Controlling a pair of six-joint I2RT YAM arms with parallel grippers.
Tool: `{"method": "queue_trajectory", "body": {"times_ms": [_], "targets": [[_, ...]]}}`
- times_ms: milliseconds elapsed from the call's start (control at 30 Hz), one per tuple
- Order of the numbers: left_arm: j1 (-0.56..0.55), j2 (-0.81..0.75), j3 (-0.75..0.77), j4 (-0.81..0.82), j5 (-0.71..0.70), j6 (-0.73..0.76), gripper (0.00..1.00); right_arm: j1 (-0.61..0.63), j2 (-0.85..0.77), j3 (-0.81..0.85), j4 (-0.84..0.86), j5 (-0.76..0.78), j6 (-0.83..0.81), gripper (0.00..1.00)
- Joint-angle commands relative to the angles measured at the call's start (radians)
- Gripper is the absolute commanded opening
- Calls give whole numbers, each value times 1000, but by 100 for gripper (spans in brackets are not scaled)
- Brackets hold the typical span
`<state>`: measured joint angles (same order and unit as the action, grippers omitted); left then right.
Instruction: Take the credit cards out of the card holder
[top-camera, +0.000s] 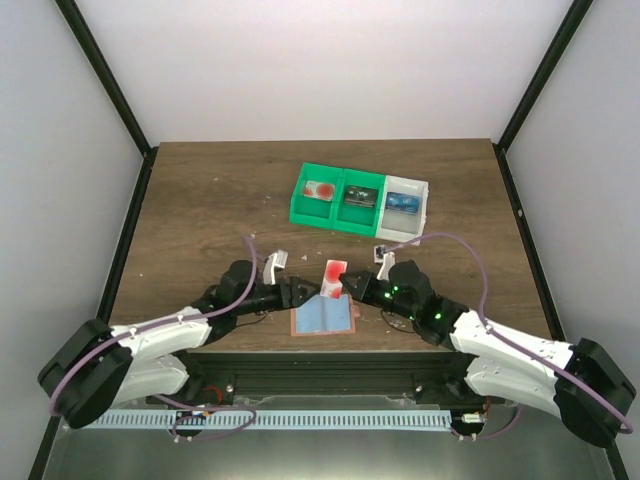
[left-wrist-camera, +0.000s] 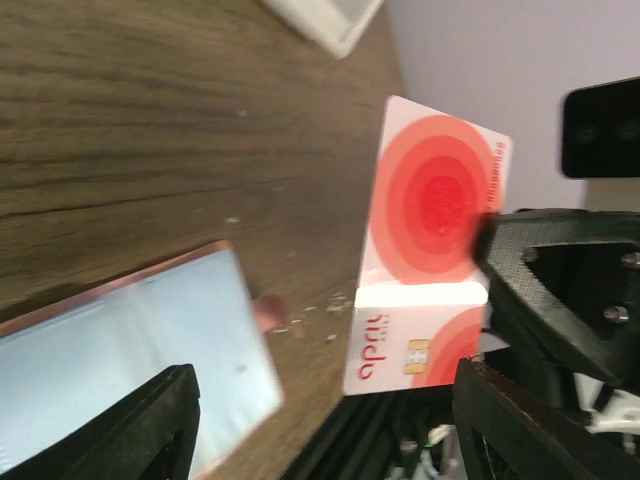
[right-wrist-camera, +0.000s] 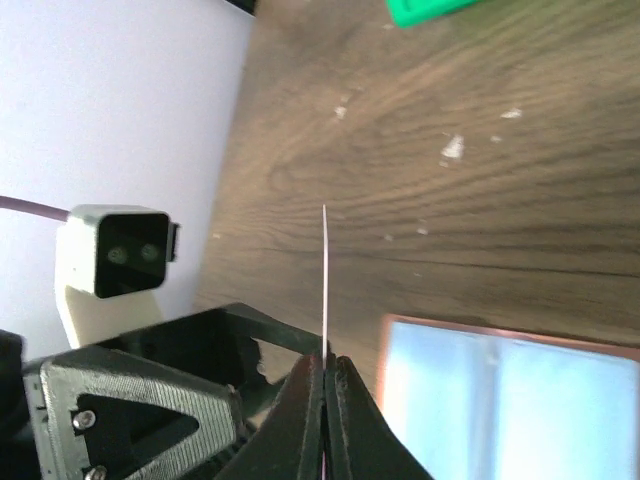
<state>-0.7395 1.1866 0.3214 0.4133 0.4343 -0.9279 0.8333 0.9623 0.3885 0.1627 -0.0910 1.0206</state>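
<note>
The worktop is matt dark wood grain, flecked; the credit card is smooth glossy plastic; the card holder has a sheeny pale-blue face; the bins are moulded plastic.

red-ringed white card, salmon-rimmed blue holder

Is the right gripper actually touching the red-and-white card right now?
Touching. The right wrist view shows the right gripper shut on the red-and-white card, which is seen edge-on between its fingertips with no gap on either side.
</note>
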Motion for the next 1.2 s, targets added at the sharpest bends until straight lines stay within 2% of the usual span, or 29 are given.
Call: {"method": "queue_trajectory", "body": {"times_ms": [0,167,333,433,500,567,600,700,833,900,1033,1167], "targets": [[4,-65,-15,105,53,-100,72,-3,-17,-14,207,-39,95,0],[4,-78,-64,280,85,-199,73,-3,-25,-19,348,-86,127,0],[6,-68,-89,400,109,-252,61,-3,-4,-24,385,-148,144,0],[7,-72,-95,421,116,-259,42,-3,10,-39,401,-198,105,0],[15,-80,-106,432,114,-265,21,-3,14,-46,373,-217,66,0],[24,-95,-134,462,110,-275,5,-3,11,-58,355,-240,43,0],[29,-99,-148,476,114,-277,0,-4,11,-66,355,-258,36,1],[46,-114,-174,489,146,-260,0,-5,26,-75,366,-338,-28,6],[72,-137,-196,490,222,-235,0,-40,-11,-33,188,-417,-179,17],[76,-162,-202,468,254,-213,0,-76,-68,-19,68,-435,-251,19],[76,-223,-170,299,307,-128,0,-152,-144,75,-164,-497,-417,21],[76,-267,-128,155,410,-52,0,-204,-90,215,-391,-575,-560,25]]}}
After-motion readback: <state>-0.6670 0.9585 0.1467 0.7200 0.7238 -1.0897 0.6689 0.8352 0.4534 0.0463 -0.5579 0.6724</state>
